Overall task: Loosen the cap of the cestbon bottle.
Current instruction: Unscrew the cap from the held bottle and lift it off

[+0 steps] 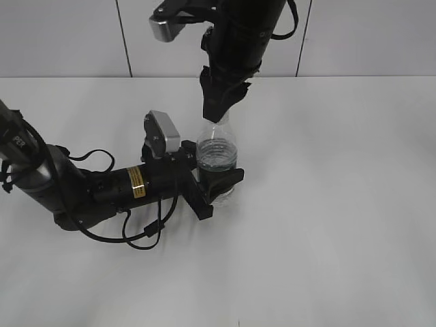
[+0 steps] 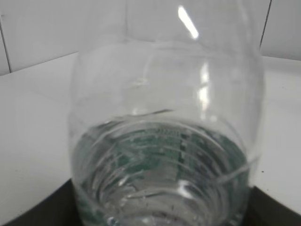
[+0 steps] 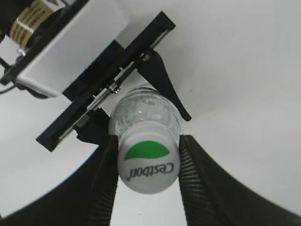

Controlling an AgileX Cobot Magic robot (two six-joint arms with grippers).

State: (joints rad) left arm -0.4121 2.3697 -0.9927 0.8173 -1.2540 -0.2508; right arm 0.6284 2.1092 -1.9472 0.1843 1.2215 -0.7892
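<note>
The cestbon bottle [image 1: 216,153] stands upright on the white table, clear with a dark green label low on its body. My left gripper [image 1: 216,185] is shut on the bottle's lower body, and the bottle fills the left wrist view [image 2: 164,141]. My right gripper [image 1: 219,112] comes down from above and is shut on the cap. In the right wrist view the white cap [image 3: 148,162] with a green leaf mark and "Cestbon" text sits between the two black ribbed fingers [image 3: 146,176], touching both. In the exterior view the cap is hidden by the fingers.
The white table [image 1: 340,204] stretches all around the bottle. The left arm [image 1: 102,187] with its cables lies low across the table's left side. A white tiled wall [image 1: 68,41] is behind.
</note>
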